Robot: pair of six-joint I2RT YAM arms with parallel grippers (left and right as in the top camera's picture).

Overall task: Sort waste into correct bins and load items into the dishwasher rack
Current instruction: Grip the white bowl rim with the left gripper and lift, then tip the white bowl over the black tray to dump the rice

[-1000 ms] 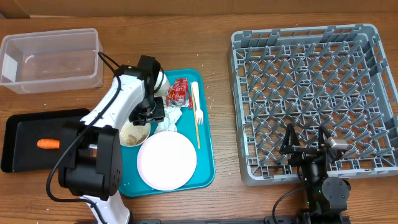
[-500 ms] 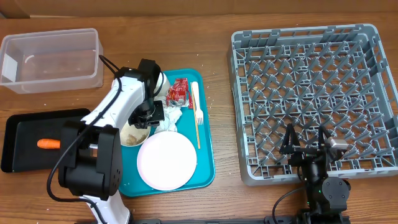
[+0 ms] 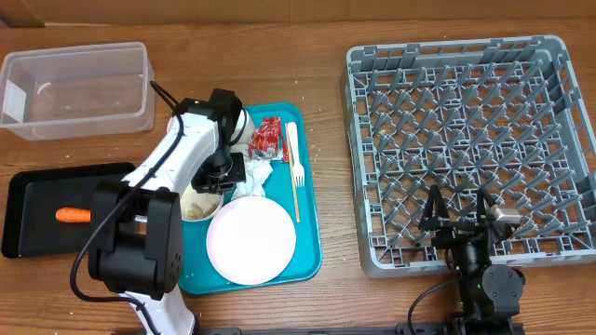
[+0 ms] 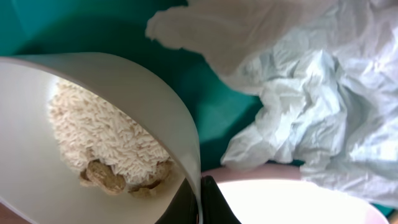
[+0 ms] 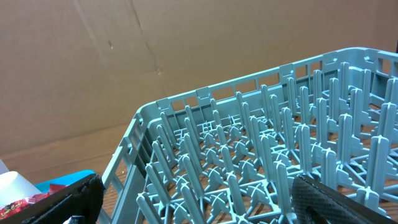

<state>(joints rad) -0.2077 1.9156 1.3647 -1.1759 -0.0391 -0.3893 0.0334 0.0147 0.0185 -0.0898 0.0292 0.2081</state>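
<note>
The small bowl (image 3: 198,199) holding the rice scraps (image 4: 102,134) is located left of centre in the overhead frame, at the left edge of the teal tray (image 3: 309,244), with the pink plate (image 3: 250,240) just beside it at lower right. In the left wrist view the bowl wall fills the lower left, and the scraps are heaped against its inner side with a few brown lumps among them. The left gripper (image 3: 226,171) is closed on the bowl's rim at its upper-right edge; its dark tips are pinched across the thin wall at the bottom centre of the wrist frame. Crumpled napkins (image 3: 256,177) are noted just right of the grip. From the claw the bowl therefore extends down and left, toward the black tray (image 3: 26,223) with the carrot (image 3: 72,215) at far left; the clear tub (image 3: 74,88) is at upper left. A lift and leftward carry is judged likely. The right gripper (image 3: 458,220) is spread wide and empty at the lower edge of the rack (image 3: 466,130), well apart, so the left arm is the nearer.
</note>
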